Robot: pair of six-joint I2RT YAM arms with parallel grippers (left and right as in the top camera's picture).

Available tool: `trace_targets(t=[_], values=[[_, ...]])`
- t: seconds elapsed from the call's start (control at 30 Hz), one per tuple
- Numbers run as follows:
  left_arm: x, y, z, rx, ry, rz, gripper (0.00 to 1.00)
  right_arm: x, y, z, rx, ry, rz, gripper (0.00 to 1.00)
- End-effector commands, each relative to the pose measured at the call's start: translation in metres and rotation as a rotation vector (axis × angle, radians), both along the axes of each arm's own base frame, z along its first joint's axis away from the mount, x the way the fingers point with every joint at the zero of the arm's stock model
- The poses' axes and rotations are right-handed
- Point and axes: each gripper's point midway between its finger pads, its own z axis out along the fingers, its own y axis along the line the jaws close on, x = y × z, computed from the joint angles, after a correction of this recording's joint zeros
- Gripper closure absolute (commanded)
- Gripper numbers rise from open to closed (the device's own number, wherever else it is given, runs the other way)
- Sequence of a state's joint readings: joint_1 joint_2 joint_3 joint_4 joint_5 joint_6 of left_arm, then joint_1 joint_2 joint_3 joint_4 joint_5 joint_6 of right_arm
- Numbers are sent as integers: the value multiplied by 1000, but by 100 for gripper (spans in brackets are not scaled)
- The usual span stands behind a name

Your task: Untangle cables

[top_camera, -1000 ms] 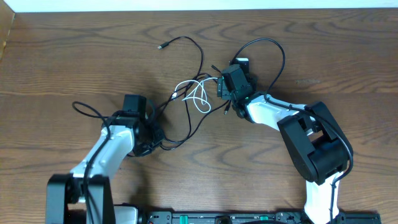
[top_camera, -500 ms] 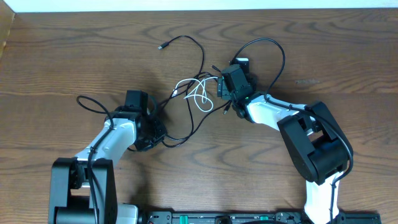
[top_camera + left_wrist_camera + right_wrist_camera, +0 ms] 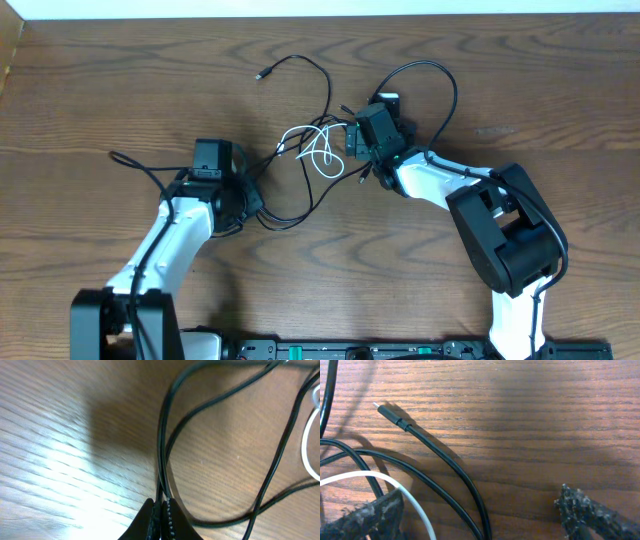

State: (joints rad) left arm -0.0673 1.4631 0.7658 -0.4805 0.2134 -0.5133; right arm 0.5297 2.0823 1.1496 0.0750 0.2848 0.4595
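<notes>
The brown wooden table has wavy lines in the wood. A white strip runs along its far edge. In the middle of the table lie the thin black cords and one thin white cord, all mixed up in loops. The left gripper is squeezed tight on two strands of black cord, low over the table. The right gripper has its fingers wide apart above two black cords lying flat on the wood. A small plug end rests close by.
</notes>
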Motion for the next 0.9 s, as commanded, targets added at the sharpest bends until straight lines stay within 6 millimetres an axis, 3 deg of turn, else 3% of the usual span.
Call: trace_targets(t=[0.0,0.13,0.23,0.37,0.47,0.57,0.67,0.8,0.87], values=[[11,19,12,113,-56,16,91,-31,-8,-50,-25,152,33,2],[11,22,12,133,-58,23,91,-28,-7,-47,-94,133,125,6],[11,22,12,133,-57,23,91,-26,-5,-34,-145,107,197,12],[11,23,11,133,-56,23,91,-23,-2,9,-132,54,218,11],[11,23,11,133,-56,23,91,-28,8,57,-74,2,277,11],[10,23,11,133,-54,22,90,-36,13,82,-31,-11,309,13],[10,23,11,133,-53,22,86,-51,25,93,37,18,379,18],[10,23,11,133,-53,22,84,-74,48,90,157,98,505,22],[10,23,11,133,-53,22,83,-84,58,87,192,123,581,33]])
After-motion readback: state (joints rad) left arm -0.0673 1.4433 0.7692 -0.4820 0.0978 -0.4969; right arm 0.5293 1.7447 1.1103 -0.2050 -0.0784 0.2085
